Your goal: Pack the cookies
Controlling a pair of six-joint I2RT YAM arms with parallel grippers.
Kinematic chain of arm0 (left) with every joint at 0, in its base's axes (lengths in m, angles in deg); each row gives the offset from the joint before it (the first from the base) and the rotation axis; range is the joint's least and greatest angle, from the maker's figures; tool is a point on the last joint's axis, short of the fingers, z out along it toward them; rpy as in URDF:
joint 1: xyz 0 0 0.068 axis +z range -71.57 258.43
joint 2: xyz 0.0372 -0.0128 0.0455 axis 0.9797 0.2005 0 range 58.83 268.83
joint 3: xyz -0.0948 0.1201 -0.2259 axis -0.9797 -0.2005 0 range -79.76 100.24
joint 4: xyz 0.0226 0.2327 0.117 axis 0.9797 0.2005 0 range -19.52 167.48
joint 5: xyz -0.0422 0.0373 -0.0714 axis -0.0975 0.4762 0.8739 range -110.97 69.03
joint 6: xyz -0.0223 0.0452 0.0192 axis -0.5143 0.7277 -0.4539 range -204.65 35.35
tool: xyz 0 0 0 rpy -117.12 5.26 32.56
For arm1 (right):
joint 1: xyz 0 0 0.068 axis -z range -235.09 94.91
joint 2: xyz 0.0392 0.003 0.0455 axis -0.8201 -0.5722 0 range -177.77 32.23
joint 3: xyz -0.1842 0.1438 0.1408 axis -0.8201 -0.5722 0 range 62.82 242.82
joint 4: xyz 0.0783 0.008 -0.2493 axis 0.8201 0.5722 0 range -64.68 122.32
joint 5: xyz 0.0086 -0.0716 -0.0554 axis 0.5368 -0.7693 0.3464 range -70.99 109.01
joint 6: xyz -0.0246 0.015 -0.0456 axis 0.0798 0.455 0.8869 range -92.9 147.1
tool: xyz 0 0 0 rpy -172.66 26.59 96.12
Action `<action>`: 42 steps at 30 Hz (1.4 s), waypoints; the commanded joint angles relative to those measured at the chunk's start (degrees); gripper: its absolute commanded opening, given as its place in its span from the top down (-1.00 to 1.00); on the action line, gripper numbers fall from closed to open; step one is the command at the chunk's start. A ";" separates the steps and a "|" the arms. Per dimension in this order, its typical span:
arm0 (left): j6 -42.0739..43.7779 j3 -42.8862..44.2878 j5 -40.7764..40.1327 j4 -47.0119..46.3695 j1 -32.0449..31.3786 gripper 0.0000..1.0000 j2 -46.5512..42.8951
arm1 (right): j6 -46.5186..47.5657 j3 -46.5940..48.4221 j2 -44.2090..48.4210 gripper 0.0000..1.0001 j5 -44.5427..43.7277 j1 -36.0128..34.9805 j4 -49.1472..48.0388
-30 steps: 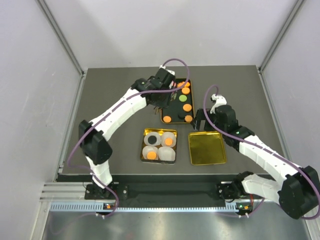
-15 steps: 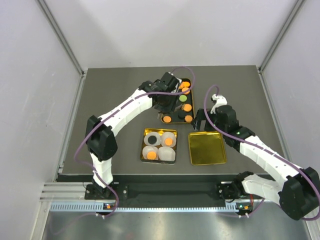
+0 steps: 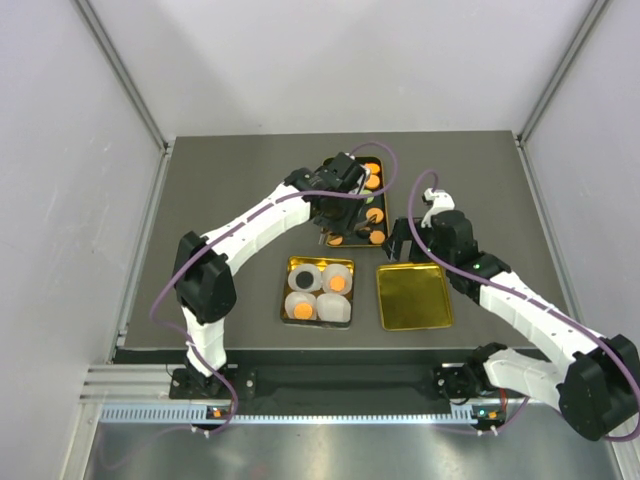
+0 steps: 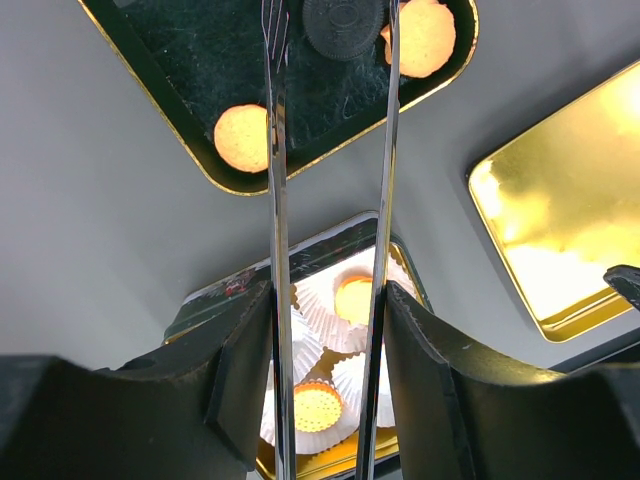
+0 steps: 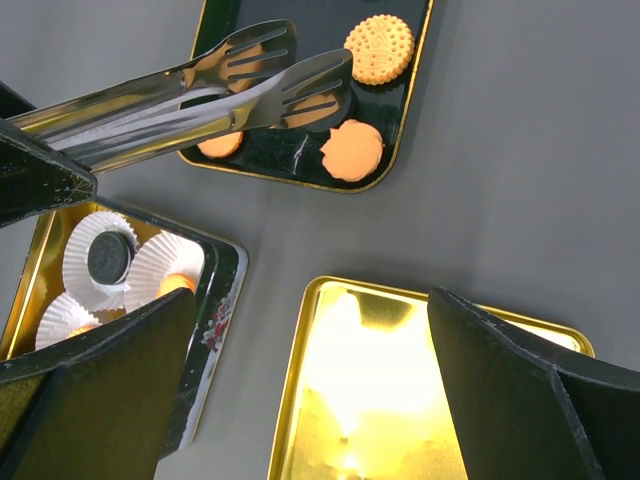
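My left gripper [image 3: 338,203] [image 4: 325,300] is shut on metal tongs [image 4: 272,150] over the black tray [image 3: 385,205]. The tong arms reach over the tray's near end, with a black sandwich cookie [image 4: 343,25] between them; I cannot tell whether it is pinched. Orange cookies [image 4: 243,138] [image 5: 379,48] [image 5: 351,150] lie on the tray. The tin [image 3: 284,290] holds white liners with a black cookie [image 5: 110,257] and orange cookies [image 4: 318,405] [image 4: 355,297]. My right gripper [image 3: 400,245] [image 5: 310,300] is open and empty above the table just behind the gold lid.
A gold lid [image 3: 413,296] [image 5: 400,380] lies upturned right of the tin. The tongs [image 5: 200,95] cross the right wrist view above the tray. Grey walls stand at the left, right and back of the dark table [image 3: 230,190].
My left arm has carried the tongs to the right and nearer, from the tray's far left part over to its near end. The right arm has not moved.
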 commanded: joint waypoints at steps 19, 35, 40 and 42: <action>1.56 2.57 -1.54 -3.01 -0.81 -0.01 2.48 | 0.79 2.17 2.02 -0.99 -0.29 0.15 -1.11; 1.91 2.57 -8.23 1.12 -0.72 -0.02 1.16 | 0.79 2.17 1.93 -0.99 -0.29 0.15 -1.11; 1.83 2.57 -6.73 1.39 -0.81 -0.02 1.16 | 0.70 2.17 1.76 -1.00 -0.29 0.15 -1.11; 1.74 2.57 -6.64 1.65 -0.81 -0.01 1.25 | 0.70 2.17 1.75 -0.99 -0.38 0.15 -1.11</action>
